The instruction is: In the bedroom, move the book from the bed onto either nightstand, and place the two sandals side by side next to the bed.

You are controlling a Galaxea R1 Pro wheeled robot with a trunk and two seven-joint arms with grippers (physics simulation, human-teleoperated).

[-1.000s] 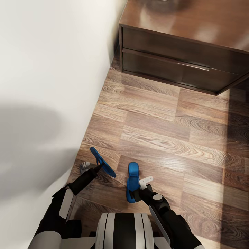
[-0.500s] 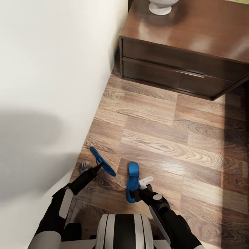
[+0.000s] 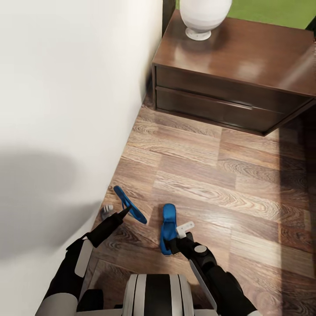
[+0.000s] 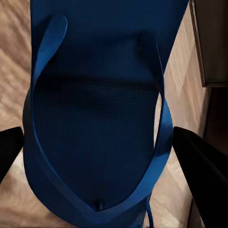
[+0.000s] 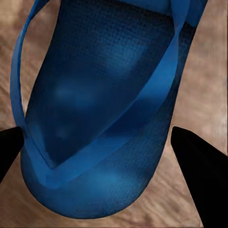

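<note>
Writing: none legible on either sandal or on the nightstand (image 3: 232, 74).
Left gripper (image 3: 125, 212): clenched on the left sandal (image 3: 130, 205), held tilted just beside the white wall (image 3: 66, 109).
Right gripper (image 3: 175, 241): clenched on the right sandal (image 3: 167, 228), held over the wood floor (image 3: 219, 175).
Change: camera tilted up since earlier, so a white vase (image 3: 205, 15) now shows on the nightstand; sandals and grippers unchanged.

A white wall (image 3: 66, 109) meets glossy wood-plank floor (image 3: 219, 175); a white vase (image 3: 204, 15) stands beyond.
</note>
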